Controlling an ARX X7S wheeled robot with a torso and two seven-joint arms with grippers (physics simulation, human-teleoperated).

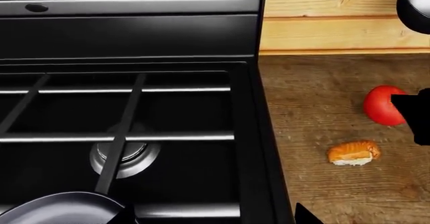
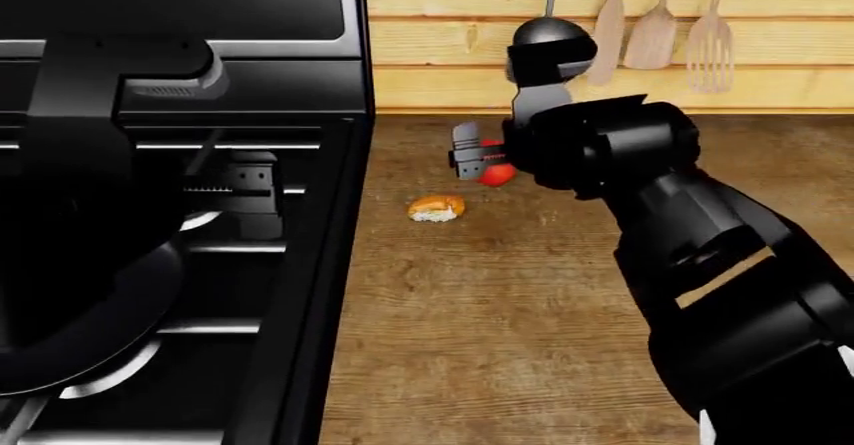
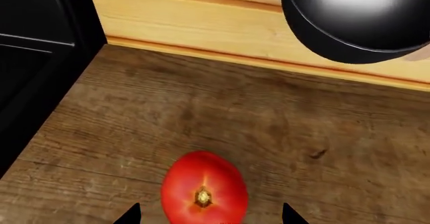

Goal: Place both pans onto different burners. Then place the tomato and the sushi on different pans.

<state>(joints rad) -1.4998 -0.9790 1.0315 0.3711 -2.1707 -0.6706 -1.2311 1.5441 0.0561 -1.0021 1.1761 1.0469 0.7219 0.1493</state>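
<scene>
On the wooden counter, the red tomato (image 3: 203, 191) (image 2: 497, 170) lies between the two fingertips of my right gripper (image 3: 209, 217) (image 2: 470, 155). That gripper is open and touches nothing. The sushi (image 2: 437, 207) (image 1: 354, 152), orange on white rice, lies a little nearer the stove than the tomato (image 1: 381, 104). My left gripper (image 1: 215, 219) (image 2: 251, 195) hangs open and empty over the stove's right side. Beside it shows the glossy rim of one black pan (image 1: 60, 209), near a silver burner (image 1: 124, 156). Handles and any other pan are hidden by my left arm.
The black stove (image 2: 327, 265) fills the left, its grate bars (image 1: 114, 90) raised above the top. A wooden back wall (image 2: 441, 65) holds a hanging black ladle (image 2: 554, 35) (image 3: 356, 17) just behind the tomato, plus wooden utensils (image 2: 654, 25). Bare counter (image 2: 507, 345) stretches forward.
</scene>
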